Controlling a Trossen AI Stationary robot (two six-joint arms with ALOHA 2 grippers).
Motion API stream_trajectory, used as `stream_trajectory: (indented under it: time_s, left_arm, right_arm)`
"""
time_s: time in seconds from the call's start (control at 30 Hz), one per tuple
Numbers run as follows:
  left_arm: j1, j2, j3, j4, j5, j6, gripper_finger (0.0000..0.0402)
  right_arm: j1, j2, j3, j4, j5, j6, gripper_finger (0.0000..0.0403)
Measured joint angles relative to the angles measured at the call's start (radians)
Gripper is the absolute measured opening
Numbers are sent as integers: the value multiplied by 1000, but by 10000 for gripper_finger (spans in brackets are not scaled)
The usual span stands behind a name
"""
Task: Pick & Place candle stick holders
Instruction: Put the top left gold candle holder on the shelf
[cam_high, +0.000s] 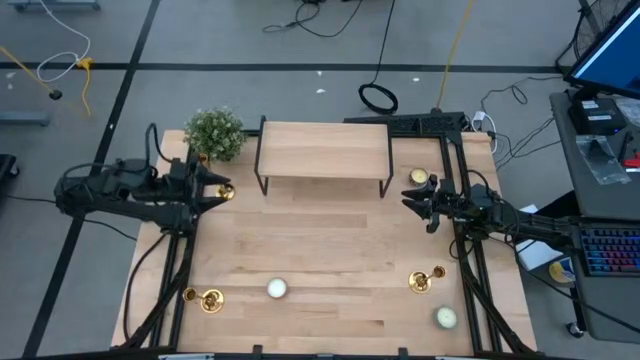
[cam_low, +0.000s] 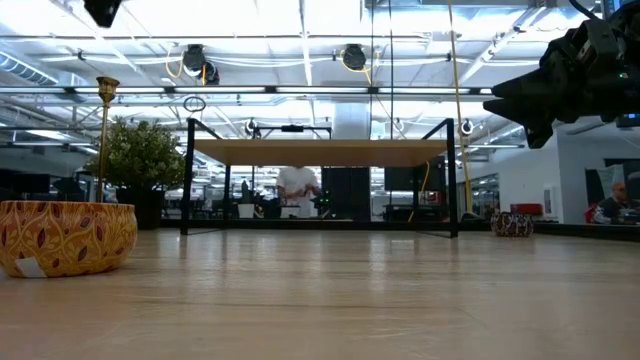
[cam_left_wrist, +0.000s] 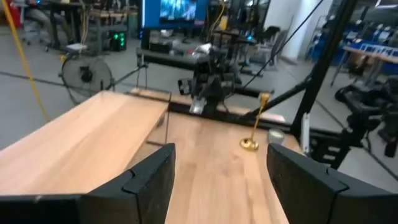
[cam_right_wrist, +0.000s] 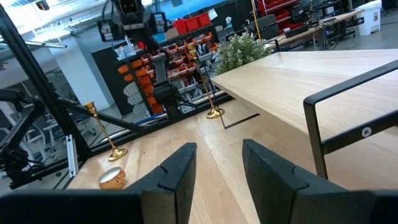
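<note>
Closest to the low camera sits a leaf-patterned candle tin (cam_low: 65, 236) on the wooden table (cam_low: 330, 300). Behind the tin rises one tall gold candlestick (cam_low: 105, 130), upright, standing in front of the bushy plant (cam_low: 145, 155). From above, this candlestick (cam_high: 226, 191) lies right at the tips of the left gripper (cam_high: 214, 188), which hangs above it with its fingers (cam_left_wrist: 152, 177) spread wide and nothing between them.

Two more candlesticks stand upright near the table's front edge: one at the front left (cam_high: 210, 299), one at the front right (cam_high: 425, 281). A white candle (cam_high: 277, 288) sits between them and a pale-green candle (cam_high: 445, 318) sits at the front right corner.

Farther back, the right gripper (cam_high: 411, 200) hovers over the right side, its fingers (cam_right_wrist: 177, 171) parted and empty, beside another candle (cam_high: 418, 177). A raised wooden shelf (cam_high: 325, 150) spans the back of the table.
</note>
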Motion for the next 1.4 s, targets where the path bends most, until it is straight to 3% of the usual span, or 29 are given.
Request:
stream_trajectory:
  time_s: [0.3, 0.57, 0.77, 1.1, 1.4]
  left_arm:
    - [0, 51, 9, 224, 8, -2, 253]
    - [0, 47, 9, 250, 10, -19, 253]
    - [0, 47, 9, 233, -82, -156, 253]
    - [0, 40, 93, 19, -373, -180, 253]
    - [0, 60, 197, -310, -414, -282, 253]
  right_arm:
    - [0, 0, 0, 0, 0, 0, 126]
    - [0, 0, 0, 0, 0, 0, 126]
    - [0, 0, 0, 0, 0, 0, 126]
    - [0, 0, 0, 0, 0, 0, 126]
    - [0, 0, 0, 0, 0, 0, 126]
